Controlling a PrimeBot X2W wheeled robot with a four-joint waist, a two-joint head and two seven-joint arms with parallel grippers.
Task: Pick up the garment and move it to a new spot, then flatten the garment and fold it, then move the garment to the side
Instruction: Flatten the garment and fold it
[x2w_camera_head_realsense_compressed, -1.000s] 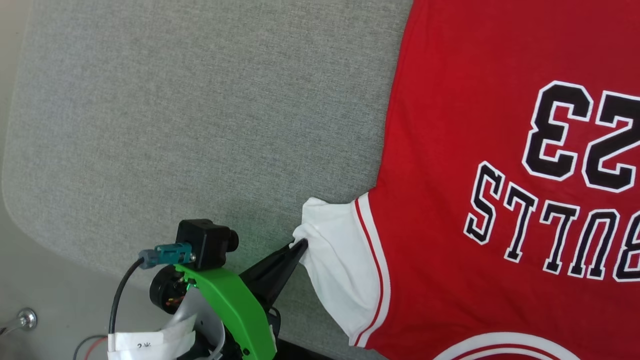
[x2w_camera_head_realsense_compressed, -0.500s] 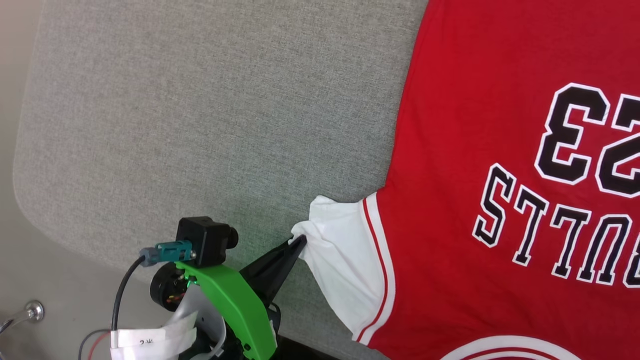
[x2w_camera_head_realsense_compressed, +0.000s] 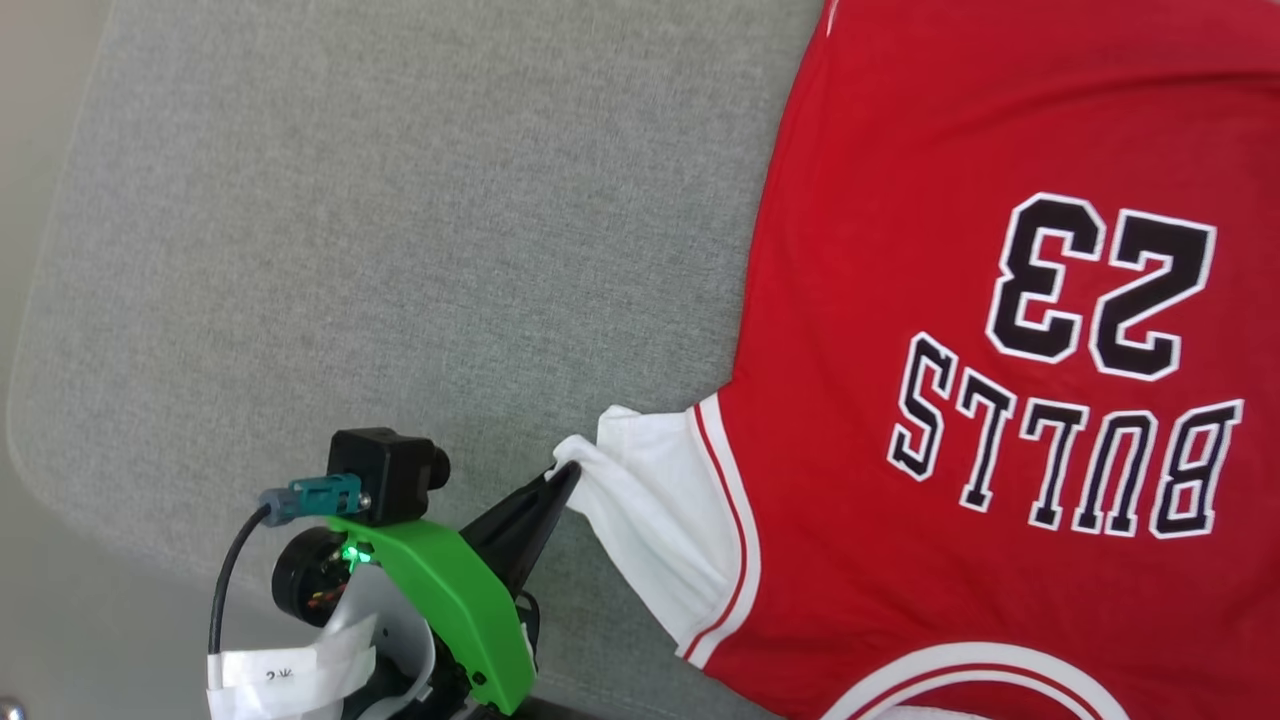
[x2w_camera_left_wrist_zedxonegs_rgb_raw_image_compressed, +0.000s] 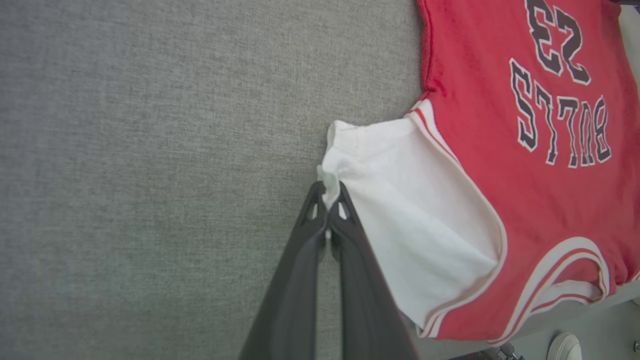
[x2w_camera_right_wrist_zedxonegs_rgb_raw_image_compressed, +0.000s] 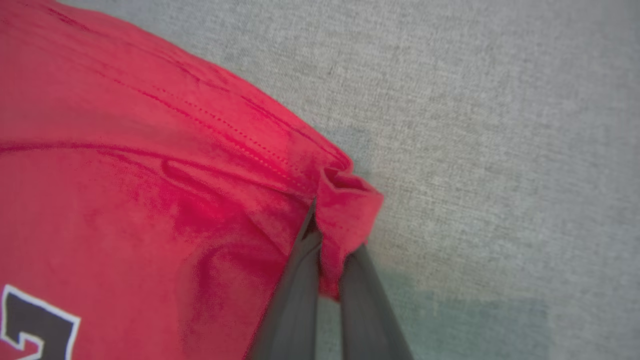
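Observation:
The garment (x2w_camera_head_realsense_compressed: 950, 150), a red jersey with "BULLS 23" lettering, lies spread on the grey fabric surface, chest side up, filling the right of the head view. Its white sleeve (x2w_camera_head_realsense_compressed: 650, 510) points toward my left gripper (x2w_camera_head_realsense_compressed: 565, 480), which is shut on the sleeve's edge. The left wrist view shows the same pinch, with white cloth (x2w_camera_left_wrist_zedxonegs_rgb_raw_image_compressed: 400, 215) caught between the dark tips of the left gripper (x2w_camera_left_wrist_zedxonegs_rgb_raw_image_compressed: 328, 192). In the right wrist view my right gripper (x2w_camera_right_wrist_zedxonegs_rgb_raw_image_compressed: 325, 225) is shut on a bunched red hem corner (x2w_camera_right_wrist_zedxonegs_rgb_raw_image_compressed: 350, 200) of the garment.
The grey fabric surface (x2w_camera_head_realsense_compressed: 400, 250) stretches wide to the left of the garment, with a rounded corner at the lower left. Its near edge runs just below the sleeve, where the collar (x2w_camera_left_wrist_zedxonegs_rgb_raw_image_compressed: 565, 280) hangs close to the edge.
The head camera has shifted, bringing more of the lettering into view. My left gripper keeps its hold on the white sleeve edge.

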